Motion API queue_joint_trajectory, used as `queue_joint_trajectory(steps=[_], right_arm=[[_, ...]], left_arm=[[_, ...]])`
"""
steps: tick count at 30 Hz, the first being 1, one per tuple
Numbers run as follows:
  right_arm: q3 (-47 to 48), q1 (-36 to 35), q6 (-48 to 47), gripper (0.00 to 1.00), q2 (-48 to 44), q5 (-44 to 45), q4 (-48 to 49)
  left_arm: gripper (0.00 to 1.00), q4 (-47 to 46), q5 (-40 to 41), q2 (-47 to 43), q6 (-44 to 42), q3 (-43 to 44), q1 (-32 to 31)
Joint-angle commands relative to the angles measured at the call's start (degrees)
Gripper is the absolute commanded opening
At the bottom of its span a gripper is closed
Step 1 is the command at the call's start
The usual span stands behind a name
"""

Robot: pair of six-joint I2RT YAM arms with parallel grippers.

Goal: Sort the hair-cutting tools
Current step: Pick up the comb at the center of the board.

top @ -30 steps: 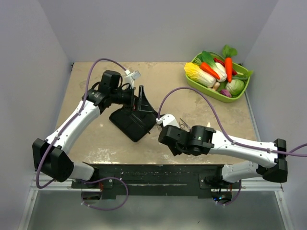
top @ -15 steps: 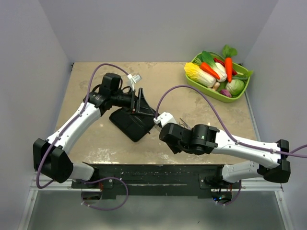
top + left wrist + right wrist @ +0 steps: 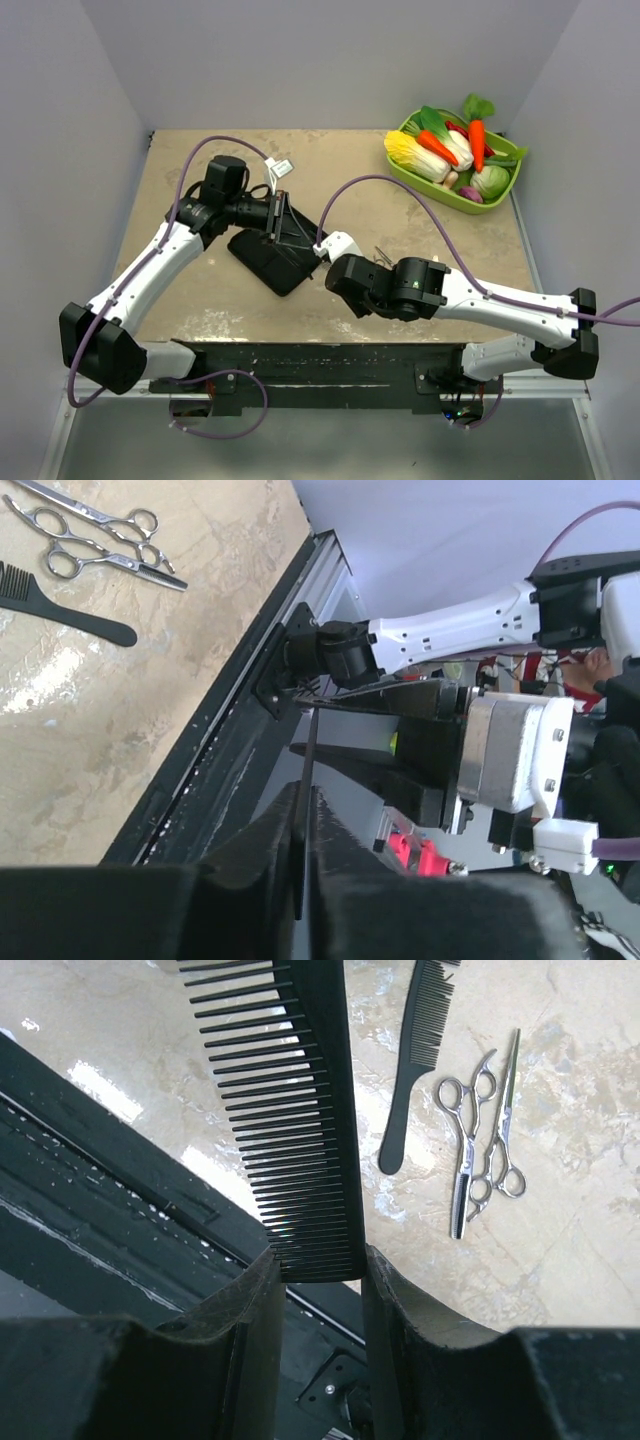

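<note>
left gripper (image 3: 280, 220) now closed onto the other end (image 3: 306, 770) of the right gripper's comb (a thin black edge pinched between its fingers (image 3: 250, 880)), left arm (image 3: 150, 270) drawn back leftward, right gripper (image 3: 325, 252) and its comb (image 3: 300, 1140) edged nearer the case

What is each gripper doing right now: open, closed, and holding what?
Left gripper: closed on the other end of the right gripper's comb.
Right gripper: closed on a black comb.
</note>
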State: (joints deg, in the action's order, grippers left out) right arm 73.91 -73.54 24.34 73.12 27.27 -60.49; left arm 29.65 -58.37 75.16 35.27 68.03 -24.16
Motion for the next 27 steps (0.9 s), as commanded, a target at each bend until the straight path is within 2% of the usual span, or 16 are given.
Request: queue_joint_trajectory(steps=[1,4,6,7,9,10,11,13,14,18,21,22,25,27], right_arm=[[2.5,0.1,-0.5,0.21,-1.0,2.4,0.3],[2.6,0.0,-0.4,0.21,-1.1,2.9,-0.1],[3.1,0.1,-0.4,0.25,-1.1,3.7,-0.4],[3.4,0.1,-0.3,0.35,-1.2,3.8,-0.5],[4.8,0.1,-0.1,0.46,-1.8,4.2,-0.8],[5.3,0.1,0.5,0.61,-1.9,4.4,-0.8],[5.6,0.0,0.9,0.69,-2.5,4.8,-0.7],[6.9,0.1,2.1,0.83,-3.2,5.9,-0.2],[7.3,0.1,2.6,0.86,-3.2,6.2,0.1],[11.4,3.3,2.9,0.89,-1.8,4.7,1.8],[12.7,11.5,1.5,0.89,-1.8,-0.9,4.0],[12.7,16.6,0.4,0.89,-3.1,-2.6,5.3],[12.5,25.0,-1.3,0.89,-6.0,-8.8,10.3],[12.8,27.6,-1.3,0.89,-6.7,-13.1,13.2]], left_arm=[[0.0,0.3,-2.5,-2.2,-0.7,-0.5,-0.5],[0.0,0.6,-1.8,-2.4,-1.2,-0.2,-0.6],[0.0,0.4,-0.4,-2.2,-1.2,0.4,-0.6],[0.0,-0.5,0.7,-2.2,-0.4,0.7,-0.6],[0.0,-2.5,2.0,-2.6,0.9,0.7,-0.6],[0.0,-4.1,3.0,-3.3,1.4,0.8,-0.6],[0.0,-5.0,5.6,-3.7,2.3,0.8,-0.6],[0.0,-7.6,7.7,-4.9,3.0,0.4,-0.6],[0.0,-8.0,9.9,-5.2,3.3,0.4,-0.6],[0.0,-11.3,13.7,-5.7,4.5,-0.2,0.3],[0.0,-14.4,16.6,-7.1,5.6,-2.0,3.8],[0.0,-17.1,16.7,-8.4,6.2,-3.1,5.0],[0.0,-20.4,19.5,-11.3,6.6,-7.2,8.1],[0.0,-22.1,20.6,-12.7,6.0,-11.0,8.4]])
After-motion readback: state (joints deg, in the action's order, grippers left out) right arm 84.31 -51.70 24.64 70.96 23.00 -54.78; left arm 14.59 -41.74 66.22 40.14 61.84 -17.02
